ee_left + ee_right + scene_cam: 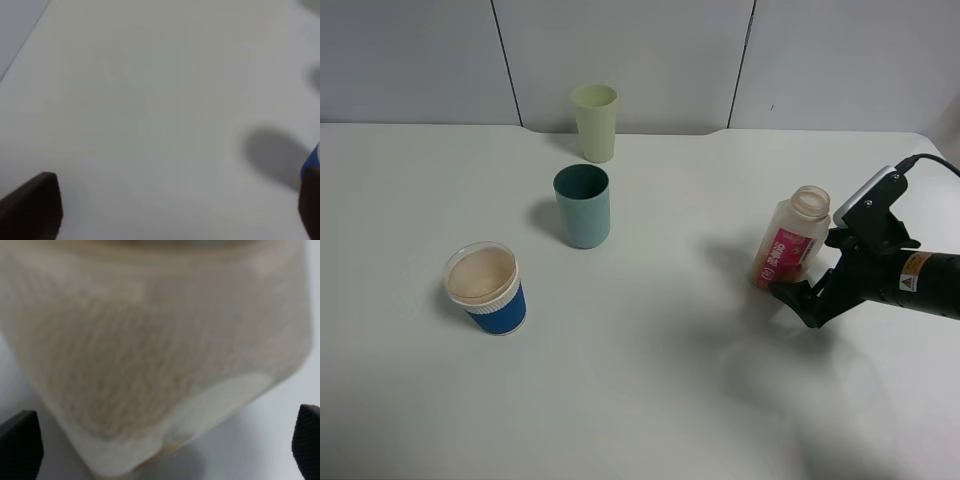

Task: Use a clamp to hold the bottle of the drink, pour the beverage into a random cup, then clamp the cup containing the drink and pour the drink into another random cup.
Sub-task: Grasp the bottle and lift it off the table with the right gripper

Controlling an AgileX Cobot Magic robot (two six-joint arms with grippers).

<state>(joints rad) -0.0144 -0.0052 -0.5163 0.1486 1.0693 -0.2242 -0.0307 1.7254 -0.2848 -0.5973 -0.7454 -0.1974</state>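
Note:
The bottle of the drink (791, 241), pale peach with a pink-red label and an open neck, stands on the table at the right. My right gripper (810, 272) is low beside it, open, with one black finger by the bottle's base. In the right wrist view the bottle (150, 350) fills the frame and the right gripper (165, 445) shows its tips far apart, not pressing on it. The blue-and-white cup (488, 290), tan inside, stands front left. The teal cup (583, 206) stands mid-table. My left gripper (172, 205) is open over bare table, a blue sliver of the cup (312, 160) beside it.
A pale yellow-green tumbler (595, 122) stands at the back near the wall, behind the teal cup. The white table (650, 380) extends toward the front. The left arm does not show in the exterior view.

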